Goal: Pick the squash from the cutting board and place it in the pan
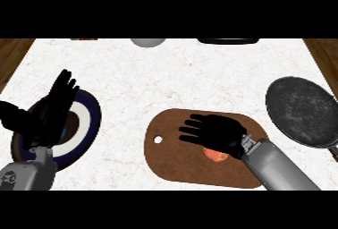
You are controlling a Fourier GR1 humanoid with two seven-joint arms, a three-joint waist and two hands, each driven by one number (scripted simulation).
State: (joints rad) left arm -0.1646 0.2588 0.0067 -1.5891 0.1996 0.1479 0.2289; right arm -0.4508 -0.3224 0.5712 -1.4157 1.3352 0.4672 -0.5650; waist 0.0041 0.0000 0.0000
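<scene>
Orange squash (215, 154) mostly hidden under right hand (214, 130)

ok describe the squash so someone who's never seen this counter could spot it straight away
Start at the brown cutting board in the middle of the white counter, left of the dark pan. The right hand is over the board, and the squash peeks out beneath its wrist. It is the only orange thing there, small and rounded, mostly hidden.

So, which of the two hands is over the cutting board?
The right hand: it is above the brown cutting board, with the orange squash showing beneath its wrist. The left hand is open over the striped plate.
</scene>
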